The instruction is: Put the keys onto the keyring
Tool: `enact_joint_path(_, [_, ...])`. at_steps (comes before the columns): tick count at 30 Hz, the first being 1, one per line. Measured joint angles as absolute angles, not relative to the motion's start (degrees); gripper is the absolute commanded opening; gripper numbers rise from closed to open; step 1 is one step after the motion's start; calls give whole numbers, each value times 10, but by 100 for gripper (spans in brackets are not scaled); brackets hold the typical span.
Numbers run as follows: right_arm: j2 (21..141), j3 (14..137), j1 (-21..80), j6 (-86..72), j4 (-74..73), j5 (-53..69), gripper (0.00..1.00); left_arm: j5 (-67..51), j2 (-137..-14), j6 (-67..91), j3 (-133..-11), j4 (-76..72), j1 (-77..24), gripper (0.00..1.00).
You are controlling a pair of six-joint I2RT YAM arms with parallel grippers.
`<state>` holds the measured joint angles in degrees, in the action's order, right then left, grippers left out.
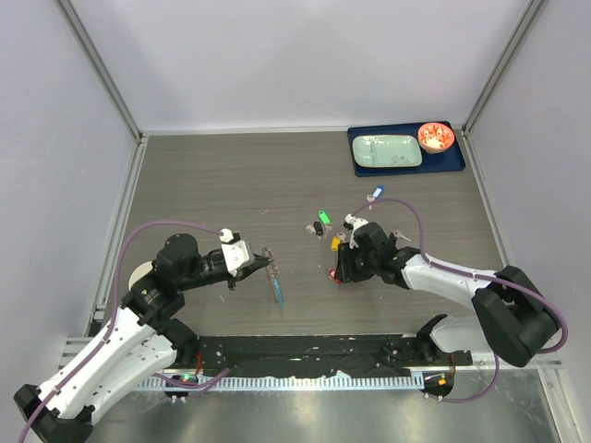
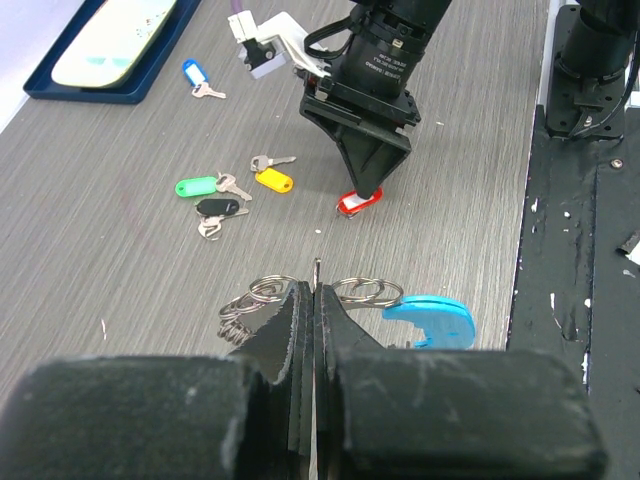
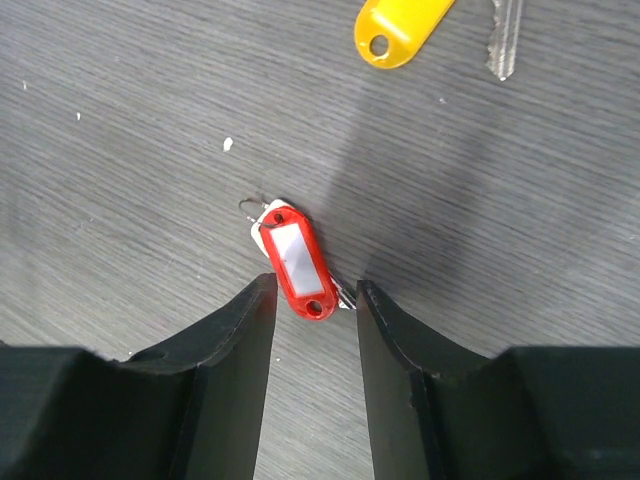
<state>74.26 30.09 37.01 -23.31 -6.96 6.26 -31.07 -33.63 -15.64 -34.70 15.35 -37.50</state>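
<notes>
Jaws of the right gripper [image 3: 315,290] stand open, with the lower end of the red-tagged key [image 3: 295,262] between the two fingertips. That key lies flat on the grey table [image 1: 212,185], its tag slanted and its metal blade mostly hidden under the tag. The yellow-tagged key [image 3: 400,25] lies a little beyond it.

In the left wrist view, the left gripper [image 2: 315,290] has its fingers pressed together. A thin bit of wire stands up from the seam, so it seems to be pinching the keyring [image 2: 262,292], though the contact itself is hidden. Small wire loops spread to either side of the closed tips, and the keyring's blue crescent piece [image 2: 430,315] sits just right of them, well above the table.

The green-tagged key [image 2: 196,186] and black-tagged key [image 2: 218,207] lie close together near the yellow one. The blue-tagged key [image 2: 191,72] lies farther off, near a dark blue tray [image 1: 355,166] in the far right corner, which holds a pale green plate [image 1: 388,149] and a red bowl [image 1: 435,137].
</notes>
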Motion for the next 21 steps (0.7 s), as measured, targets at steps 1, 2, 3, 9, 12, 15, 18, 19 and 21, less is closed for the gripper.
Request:
enact_joint_path(1, [743, 300, 370, -234, -69, 70, 43, -311, -336, -156, -347, 154, -375, 0])
enact_joint_path(2, [743, 300, 370, -236, -69, 75, 43, -311, -336, -156, -347, 154, -375, 0])
enact_joint_path(3, [743, 300, 370, -237, -69, 79, 43, -311, -336, -156, -347, 154, -375, 0])
enact_joint_path(9, [743, 296, 370, -243, -64, 96, 41, -311, -336, -156, -347, 154, -375, 0])
enact_joint_path(12, [742, 294, 370, -246, -62, 103, 40, -311, -336, -157, -347, 154, -375, 0])
enact_joint_path(15, [741, 293, 372, -246, -61, 103, 39, -311, -336, -157, -347, 154, -375, 0])
enact_joint_path(18, [722, 291, 385, -239, -57, 87, 39, -311, -336, -157, -347, 154, -375, 0])
enact_joint_path(19, [714, 289, 390, -237, -53, 81, 39, -311, -336, -157, -347, 154, -375, 0])
enact_joint_path(21, [691, 283, 405, -226, -32, 61, 39, -311, -336, -157, -347, 154, -375, 0])
